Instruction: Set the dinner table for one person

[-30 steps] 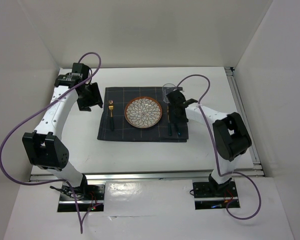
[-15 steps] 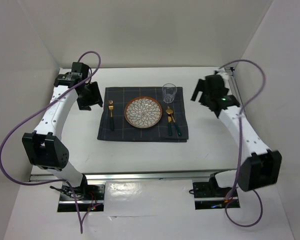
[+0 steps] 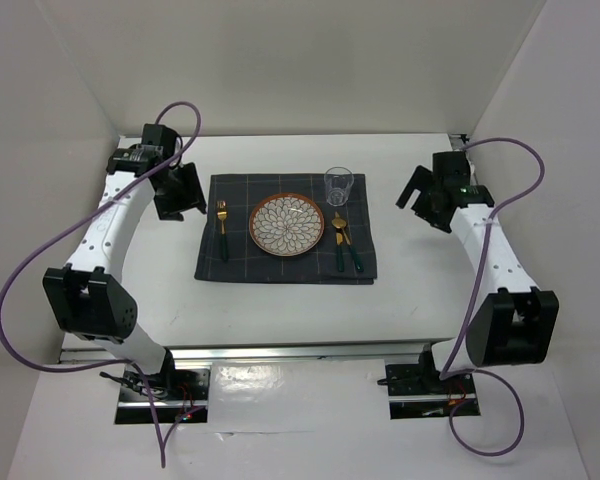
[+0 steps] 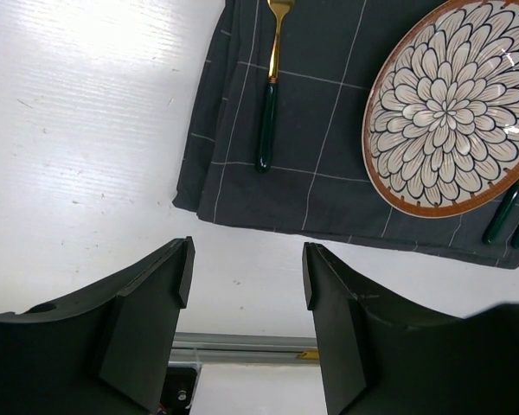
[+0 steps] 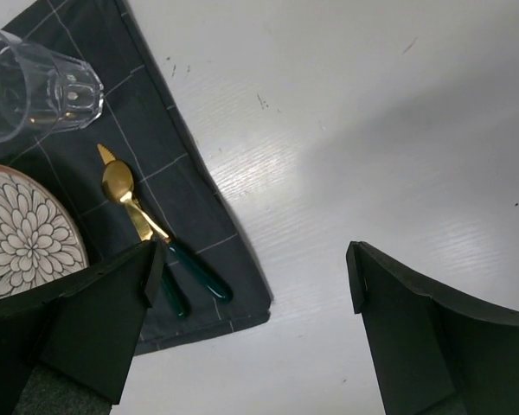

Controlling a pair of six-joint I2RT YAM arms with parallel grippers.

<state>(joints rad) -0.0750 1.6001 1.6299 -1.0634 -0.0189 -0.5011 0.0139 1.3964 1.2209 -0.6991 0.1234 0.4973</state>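
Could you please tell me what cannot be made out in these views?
Right wrist view: the left edge and the right gripper hide most of the plate; the top-left corner cuts off the glass.
Left wrist view: the top edge cuts the tines off the fork; the plate and right edge hide the heads of two green-handled utensils.

White dinner table (image 3: 280, 312), silver rails (image 3: 280, 351) at its edges, 1 dark grey checked placemat (image 3: 270, 268) flat mid-table

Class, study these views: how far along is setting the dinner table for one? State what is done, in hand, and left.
Done: placemat, plate, fork left of it, knife and spoon right, glass above them. In hand: nothing; both arms' jaws stand open, empty. Left: seemingly nothing on the dinner table.
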